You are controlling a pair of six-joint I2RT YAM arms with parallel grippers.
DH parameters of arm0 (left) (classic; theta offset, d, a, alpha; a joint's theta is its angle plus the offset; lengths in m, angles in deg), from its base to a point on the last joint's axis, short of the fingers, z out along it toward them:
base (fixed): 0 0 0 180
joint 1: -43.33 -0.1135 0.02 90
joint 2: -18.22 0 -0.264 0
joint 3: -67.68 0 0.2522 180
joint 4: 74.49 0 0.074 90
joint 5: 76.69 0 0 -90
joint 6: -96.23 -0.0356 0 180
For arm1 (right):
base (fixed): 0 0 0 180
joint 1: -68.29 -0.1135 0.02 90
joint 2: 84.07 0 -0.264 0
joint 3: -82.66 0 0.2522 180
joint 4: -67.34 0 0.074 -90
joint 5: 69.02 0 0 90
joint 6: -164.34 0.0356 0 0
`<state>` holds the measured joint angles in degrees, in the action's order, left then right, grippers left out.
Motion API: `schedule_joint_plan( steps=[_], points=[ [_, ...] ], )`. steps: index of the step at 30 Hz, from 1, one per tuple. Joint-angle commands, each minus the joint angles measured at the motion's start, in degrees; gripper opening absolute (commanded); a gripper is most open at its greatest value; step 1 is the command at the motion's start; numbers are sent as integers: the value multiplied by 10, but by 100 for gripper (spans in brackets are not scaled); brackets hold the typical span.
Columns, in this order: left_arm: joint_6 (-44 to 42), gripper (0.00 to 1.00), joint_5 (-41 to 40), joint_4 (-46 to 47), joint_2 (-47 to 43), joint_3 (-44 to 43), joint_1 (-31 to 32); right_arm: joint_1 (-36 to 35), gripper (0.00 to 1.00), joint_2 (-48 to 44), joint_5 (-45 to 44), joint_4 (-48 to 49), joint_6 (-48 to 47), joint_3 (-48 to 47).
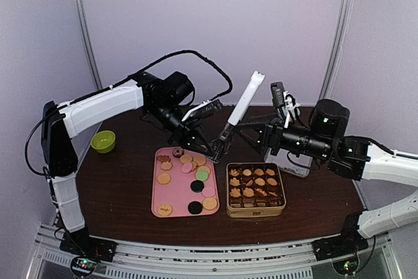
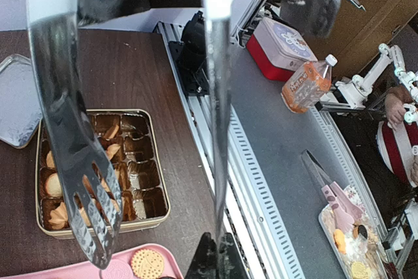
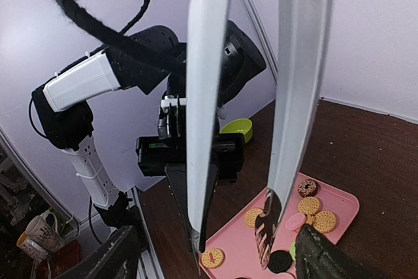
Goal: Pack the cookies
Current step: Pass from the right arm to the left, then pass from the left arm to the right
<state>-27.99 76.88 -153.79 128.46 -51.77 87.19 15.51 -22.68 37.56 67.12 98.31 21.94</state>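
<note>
Cookies (image 1: 187,168), flat discs (pink tray (image 1: 176,195)); left claw (image 1: 234,129) clamps glossy tongs (image 1: 245,99), right claw (image 1: 208,148) open.

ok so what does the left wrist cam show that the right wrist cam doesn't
Only left wrist: the cookie tin, partly filled, the silver lid beside it, and an orange bottle beyond the table edge. Only right wrist: the green bowl and the left arm. Both: the tongs and the pink tray with cookies.
</note>
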Motion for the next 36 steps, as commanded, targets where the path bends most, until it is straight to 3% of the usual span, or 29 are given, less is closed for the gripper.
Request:
schedule_joint_plan(
  steps=[1,16,23,36],
  points=[
    [-16,0,10,-18,-17,-20,-2,14,80,38,72,52,13,-38],
    [-34,0,-5,-39,-14,-20,-6,29,51,118,174,115,54,-85],
    [-27,0,-36,-36,-11,-14,-15,29,48,122,186,109,51,-93],
    [-33,0,-60,-36,-20,15,-19,33,51,125,190,139,57,-89]
  ],
)
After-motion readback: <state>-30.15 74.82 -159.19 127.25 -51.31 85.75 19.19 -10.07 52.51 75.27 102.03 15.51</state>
